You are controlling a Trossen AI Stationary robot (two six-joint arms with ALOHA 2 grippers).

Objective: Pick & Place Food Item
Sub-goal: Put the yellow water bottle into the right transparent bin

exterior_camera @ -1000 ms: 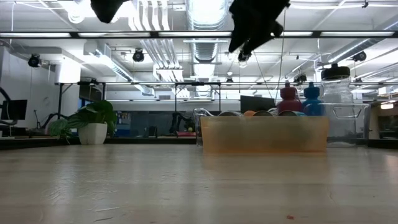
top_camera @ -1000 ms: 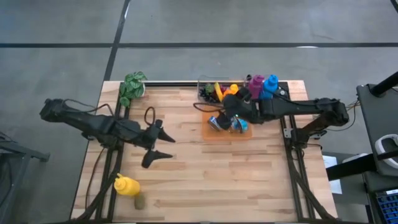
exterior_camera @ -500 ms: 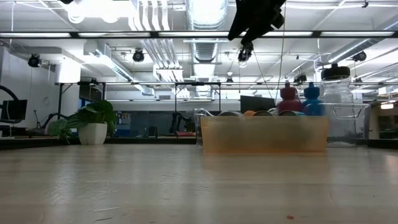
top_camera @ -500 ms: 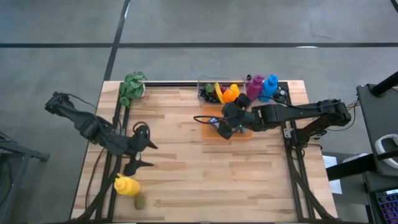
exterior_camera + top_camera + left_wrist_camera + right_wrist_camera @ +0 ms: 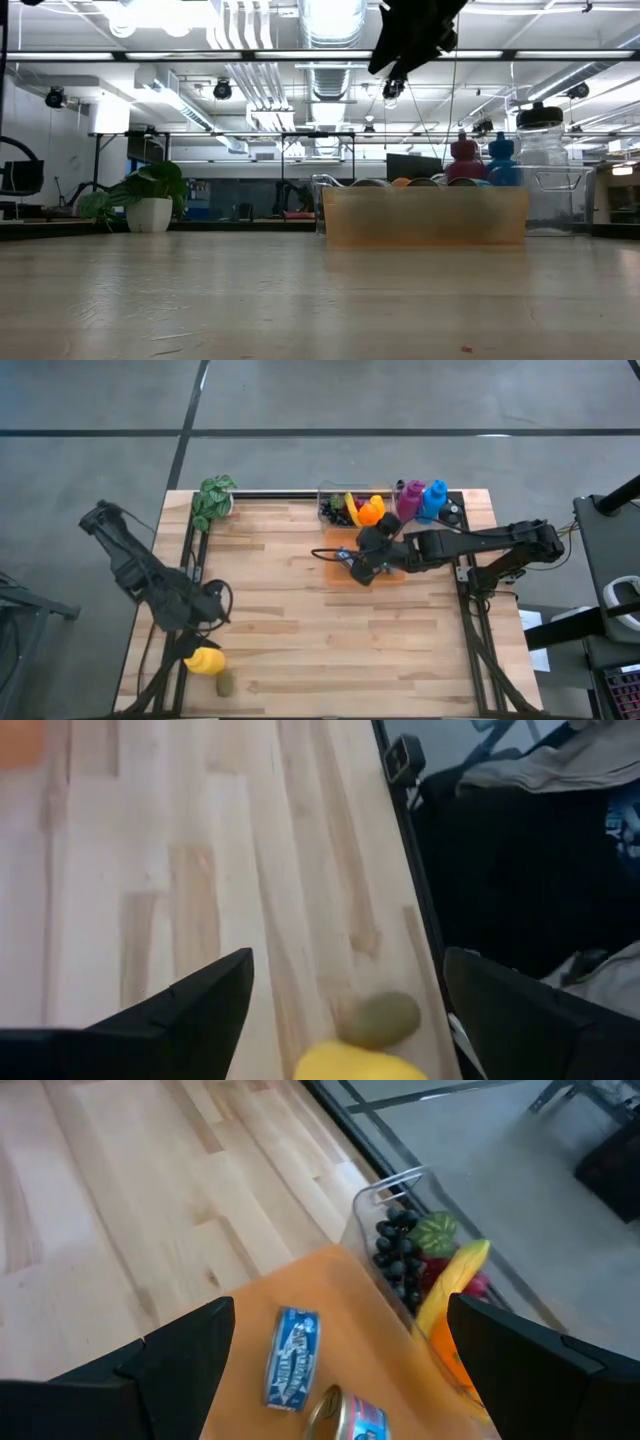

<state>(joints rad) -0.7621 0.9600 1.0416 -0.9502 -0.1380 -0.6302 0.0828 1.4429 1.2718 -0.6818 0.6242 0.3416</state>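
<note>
A yellow food item (image 5: 205, 659) and a small olive-green one (image 5: 224, 683) lie on the wooden table near its front left corner. My left gripper (image 5: 203, 632) hovers open high above and behind them. In the left wrist view the yellow item (image 5: 360, 1065) and the green one (image 5: 385, 1013) show between its fingers (image 5: 348, 960). My right gripper (image 5: 357, 568) hangs open above the orange tray (image 5: 396, 573). Two blue tins (image 5: 292, 1355) lie on that tray, below the gripper (image 5: 340, 1305).
A clear bin (image 5: 335, 500) of toy fruit stands at the far edge behind the tray. A magenta bottle (image 5: 411, 497) and a blue bottle (image 5: 434, 498) stand beside it. A potted plant (image 5: 213, 500) sits at the far left. The table's middle is bare wood.
My left gripper has swung from the table's left middle toward the near left corner. It has tipped downward and now stands over the yellow item. My right gripper has shifted a little toward the near edge over the orange tray.
</note>
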